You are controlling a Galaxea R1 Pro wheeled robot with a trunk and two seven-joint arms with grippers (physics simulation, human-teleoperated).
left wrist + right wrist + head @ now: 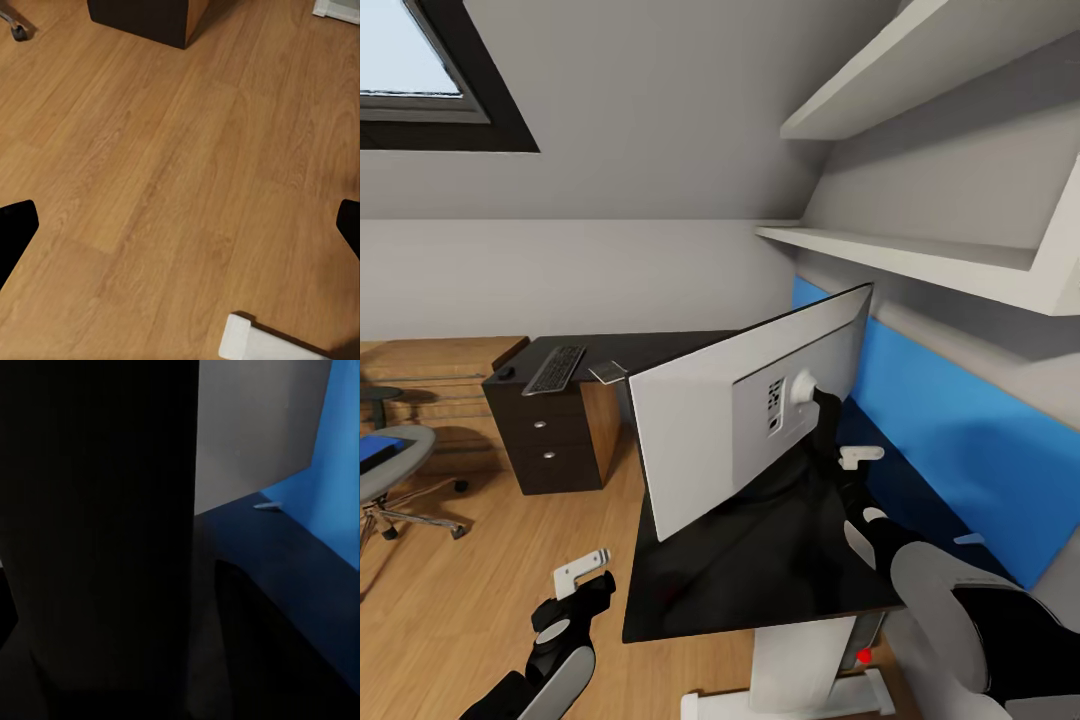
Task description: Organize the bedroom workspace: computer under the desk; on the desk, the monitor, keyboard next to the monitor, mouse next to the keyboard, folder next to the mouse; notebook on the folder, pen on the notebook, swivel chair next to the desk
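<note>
While the right arm reaches in behind the monitor (750,420), the step in hand looks like the monitor one: its pale back faces the robot, the screen is tipped and leaning, and the right gripper (828,425) is up against the dark stand just below the mount. Whether the jaws are closed on the stand I cannot tell; the right wrist view is mostly blackness, with a strip of desk (760,590) and blue wall panel (950,430) beside it. Monitor sits over the near part of the desk, toward its right side. Keyboard (555,369) lies at the far end of the desk above the drawer unit (550,435), mouse (507,372) at that end's left edge, a small flat item beside the keyboard I can't identify. Folder (378,452), blue, on the swivel chair (395,470), well apart from the desk. Left gripper (582,572) hangs low over bare wood floor (180,172), fingers spread, holding nothing. Next move, I'd judge: settle the monitor upright and square, then let go without tipping it.
</note>
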